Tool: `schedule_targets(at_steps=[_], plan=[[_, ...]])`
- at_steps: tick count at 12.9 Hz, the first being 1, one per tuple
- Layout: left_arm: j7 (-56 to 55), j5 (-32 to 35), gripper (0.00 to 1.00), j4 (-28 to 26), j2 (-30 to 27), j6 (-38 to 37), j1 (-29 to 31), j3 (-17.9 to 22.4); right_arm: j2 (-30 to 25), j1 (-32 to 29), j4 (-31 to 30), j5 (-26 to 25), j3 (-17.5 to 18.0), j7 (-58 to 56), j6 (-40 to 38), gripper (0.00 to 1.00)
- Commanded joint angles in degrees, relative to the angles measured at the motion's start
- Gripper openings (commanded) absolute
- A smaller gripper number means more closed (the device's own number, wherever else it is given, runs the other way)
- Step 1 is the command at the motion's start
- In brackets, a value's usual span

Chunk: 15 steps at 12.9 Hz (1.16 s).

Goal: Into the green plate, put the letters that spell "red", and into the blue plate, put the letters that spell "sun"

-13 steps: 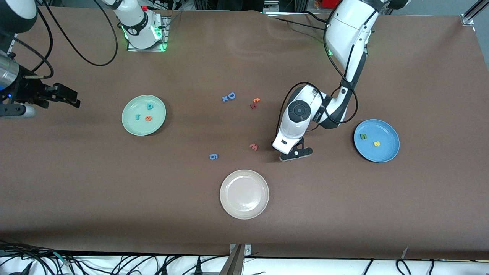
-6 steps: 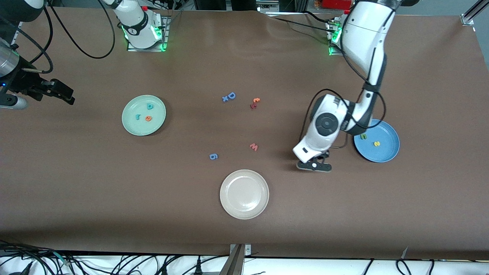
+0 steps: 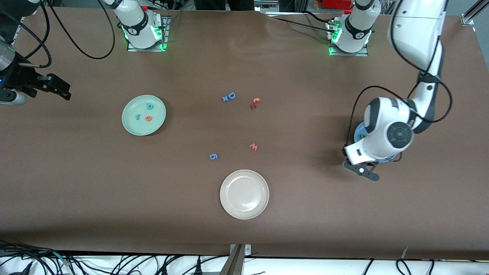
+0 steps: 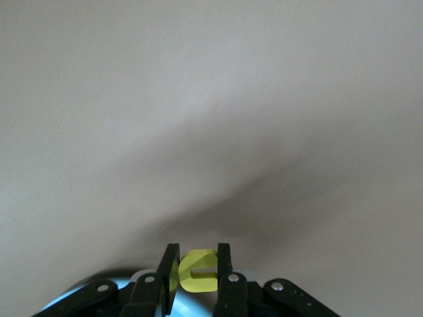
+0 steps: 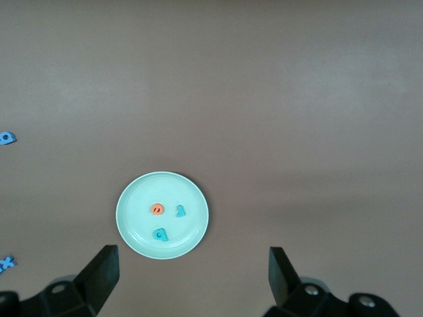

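Left claw [image 3: 362, 170] pinches the yellow "u" [image 4: 197, 271] just above the surface, by the edge of the blue plate [image 3: 358, 131], where a green "n" [image 3: 363, 136] peeks out under the wrist. Right claw [image 3: 57, 88] waits spread wide at its end of the surface, while the green plate [image 3: 131, 128] holds the orange "e" [image 3: 148, 118], teal "r" [image 3: 137, 117] and teal "d" [image 3: 150, 106].

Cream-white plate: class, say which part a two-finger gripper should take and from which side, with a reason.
The cream-white plate lies flat on the table, looking too wide to span: probably take its raised rim, coming down from above, one finger inside, one outside.
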Motion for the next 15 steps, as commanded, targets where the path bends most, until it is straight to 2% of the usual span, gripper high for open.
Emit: schedule_targets(at_steps=[1,4,9,10,11,12,13,15], plan=[[9.43,-1.93,0.01,-4.19,-3.13,-3.60,3.27,-0.73,1.14,0.37,2.04,2.87,-1.59,-1.56,-1.69,1.00],[10.95,-1.14,0.02,-5.50,-4.09,-9.15,6.18,-0.64,1.14,0.28,2.04,2.87,-1.50,-1.47,-1.69,1.00],[11.47,1.23,0.08,-9.10,-4.10,-9.86,9.17,-0.55,1.31,0.19,2.13,2.70,-1.41,-1.65,-1.69,1.00],[11.48,2.02,0.13,-9.63,-4.01,-9.86,9.96,-0.55,1.31,0.28,2.13,2.78,-1.33,-1.56,-1.69,1.00],[11.56,2.81,0.23,-9.81,-3.83,-9.86,10.31,-0.55,1.22,0.28,2.13,2.87,-1.24,-1.56,-1.78,1.00],[11.48,3.08,0.52,-9.81,-3.83,-9.86,10.75,-0.55,1.31,0.28,2.13,2.79,-1.24,-1.56,-1.69,1.00],[11.48,3.17,1.00,-9.73,-3.92,-9.86,10.76,-0.55,1.31,0.37,2.21,2.78,-1.15,-1.56,-1.52,1.00],[11.21,3.08,1.00,-8.94,-6.45,-9.95,10.67,-0.82,0.88,0.28,2.13,2.78,-1.15,-1.56,-2.39,1.00]])
